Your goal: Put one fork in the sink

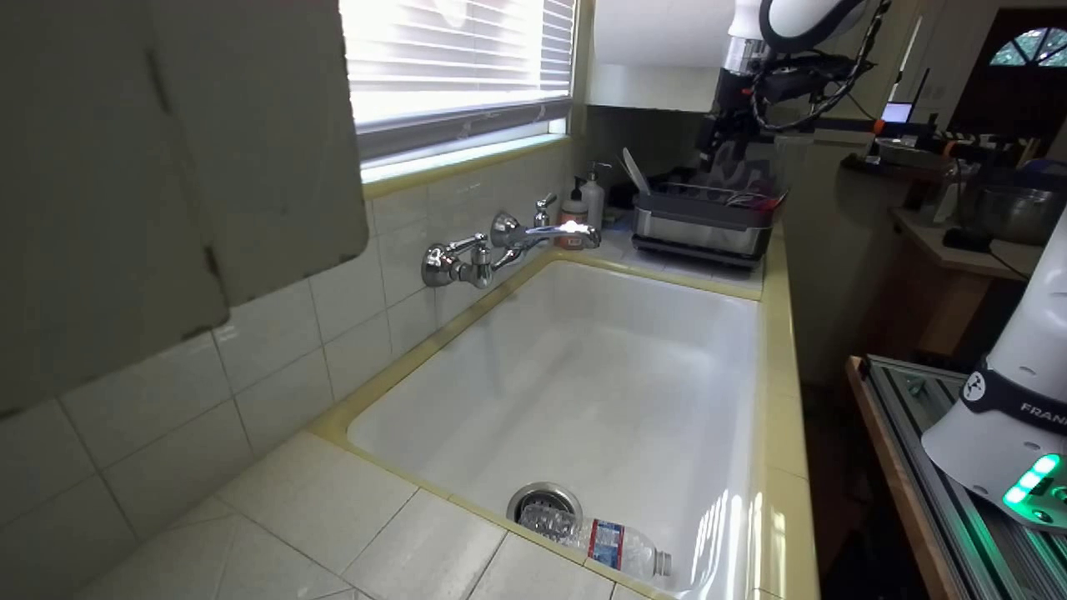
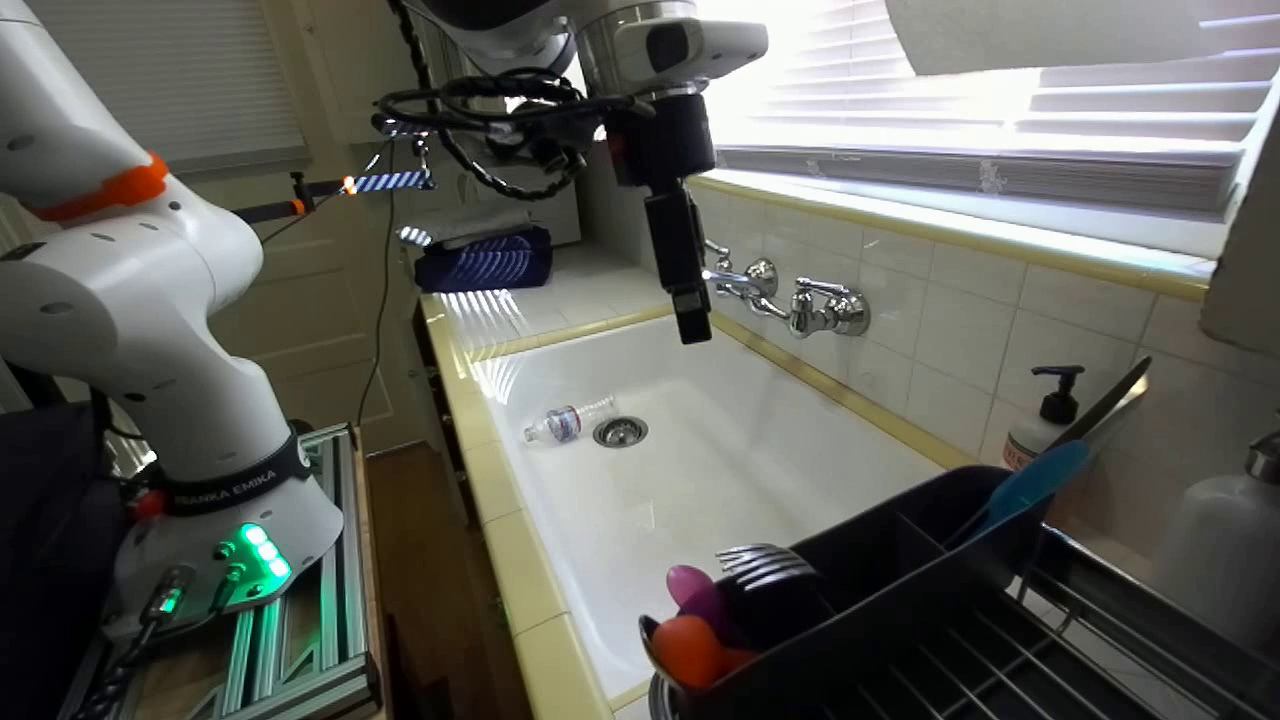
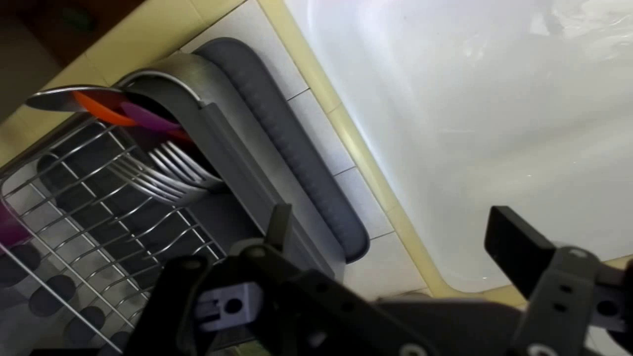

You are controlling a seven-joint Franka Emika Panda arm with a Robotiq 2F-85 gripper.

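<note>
While the gripper (image 3: 395,230) hangs above the edge of the dish rack (image 1: 700,233), fingers (image 3: 517,247) spread wide apart, the dark utensil caddy (image 2: 880,625) holds two forks (image 3: 175,190), tines out above its edge, handles out of sight. An orange utensil (image 3: 101,110) and a purple utensil (image 3: 148,116) stand just beside them; a blue utensil (image 2: 1040,480) leans at the far end. Sink (image 1: 600,383): one clear bottle (image 1: 613,546), on its side at the drain (image 2: 620,432).

Surface: white tiled counter (image 3: 316,133) carries the rack and two pump bottles (image 1: 593,204); chrome tap (image 1: 542,237) on the tiled wall (image 1: 275,367), blinds (image 1: 463,67) above. Robot base (image 2: 235,530) on a metal-framed bench (image 1: 925,396), across a gap from the counter.

Edges: yellow rim (image 3: 356,148) runs between rack and sink; in the wrist view one finger overlaps the caddy wall, the other the sink. A broad stretch of sink lies between drain and rack.
</note>
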